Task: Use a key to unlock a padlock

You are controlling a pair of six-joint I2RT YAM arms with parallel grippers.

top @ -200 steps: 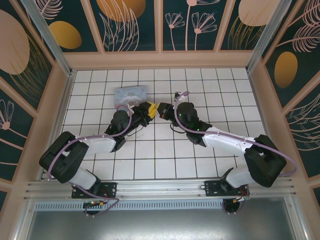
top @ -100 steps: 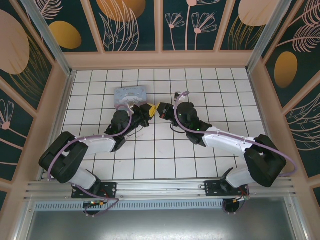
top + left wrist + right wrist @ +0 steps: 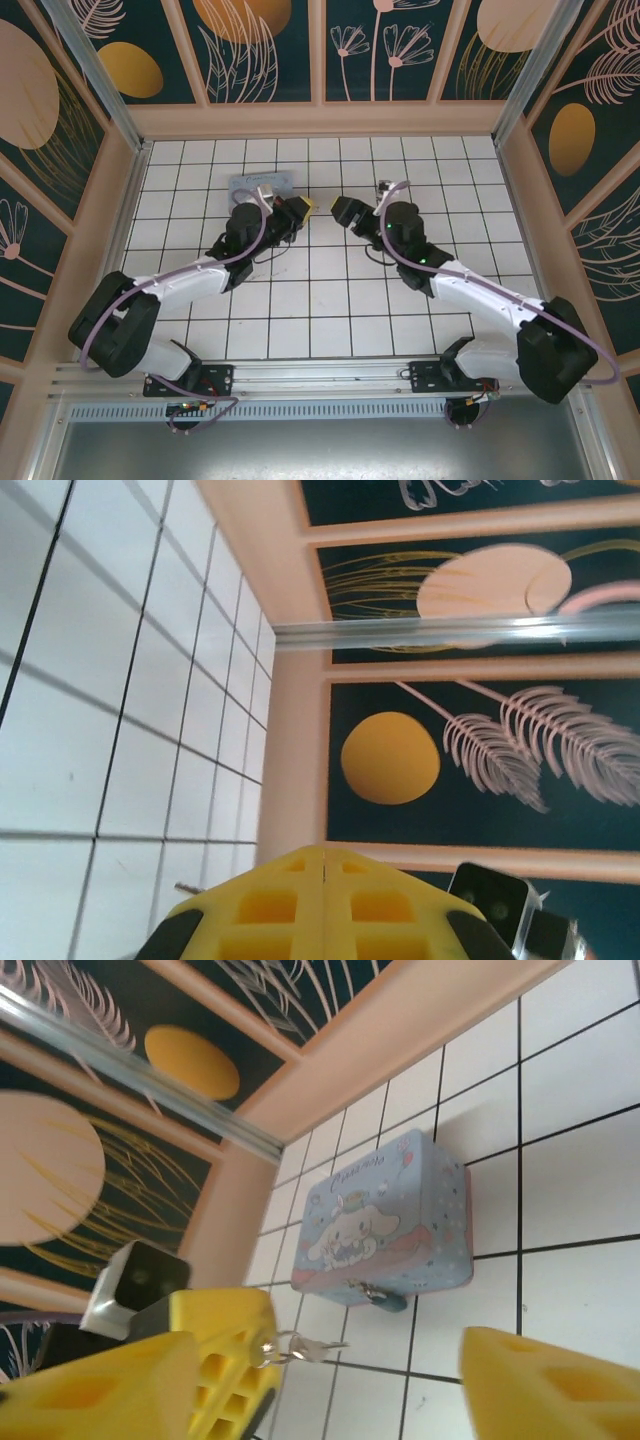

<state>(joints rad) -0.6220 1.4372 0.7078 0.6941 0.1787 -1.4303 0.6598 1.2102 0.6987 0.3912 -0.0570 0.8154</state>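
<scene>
No legible text; cursive word on blue tin (image 3: 385, 1230) lid too blurred to read.

The right gripper (image 3: 330, 1368) had its fingers wide apart. Between them, the left gripper (image 3: 250, 1348) held the key (image 3: 312, 1348), near the padlock (image 3: 384, 1299) on the blue tin (image 3: 385, 1225).

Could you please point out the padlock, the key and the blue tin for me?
padlock (image 3: 385, 1300), right wrist view, its body.
key (image 3: 315, 1349), right wrist view, its middle.
blue tin (image 3: 400, 1215), right wrist view, its lid.
</scene>
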